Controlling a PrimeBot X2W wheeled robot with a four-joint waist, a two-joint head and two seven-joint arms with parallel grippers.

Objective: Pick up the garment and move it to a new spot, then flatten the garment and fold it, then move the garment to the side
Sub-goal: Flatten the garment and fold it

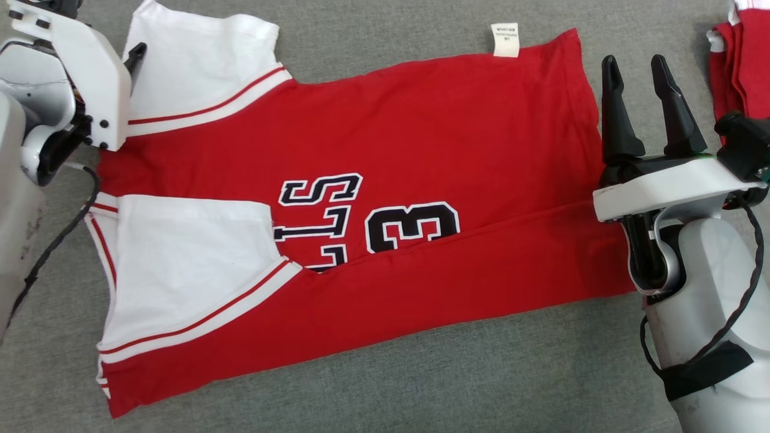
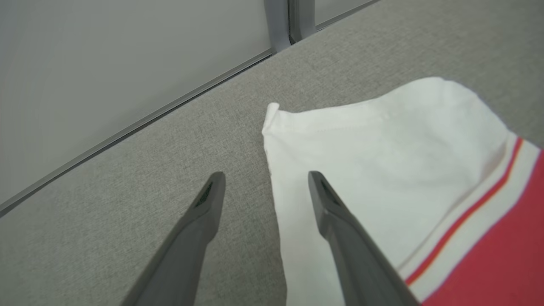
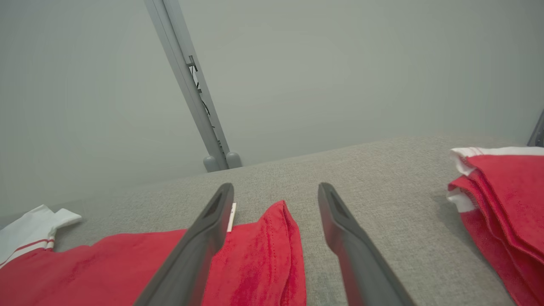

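Two grippers were spread wide, both empty. Left gripper (image 2: 263, 182) was at the far-left sleeve (image 2: 382, 170), one finger over the white cloth, the other over bare surface (image 2: 148, 170). Right gripper (image 1: 634, 66) sat just beside the jersey's right hem, fingers pointing toward the far edge. Jersey (image 1: 385, 180) lay flat across the middle of the surface, red with white sleeves. Its near long edge was folded over, covering part of the black lettering. White tag (image 1: 505, 39) stuck out at its far edge. Stack (image 1: 743, 66) of folded red-and-white clothes lay at the far right, apart from the jersey. Surface was grey woven fabric. Plain grey wall (image 3: 340, 63) and grey post (image 3: 191, 85) stood behind its far edge.
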